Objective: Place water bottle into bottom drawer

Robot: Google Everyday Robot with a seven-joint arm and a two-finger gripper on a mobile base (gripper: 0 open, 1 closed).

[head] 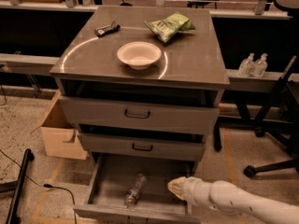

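Observation:
The water bottle (135,189), clear and crinkly, lies on its side on the floor of the pulled-out bottom drawer (112,177), near the middle front. My gripper (174,186) is at the end of the white arm, over the drawer's right part, about a hand's width to the right of the bottle and apart from it. It holds nothing.
On the grey cabinet top (196,64) stand a white bowl (139,54), a green snack bag (169,26) and a small dark object (106,29). A cardboard box (58,133) sits left of the cabinet. Two pump bottles (253,64) stand on a ledge right; a chair base (271,164) is nearby.

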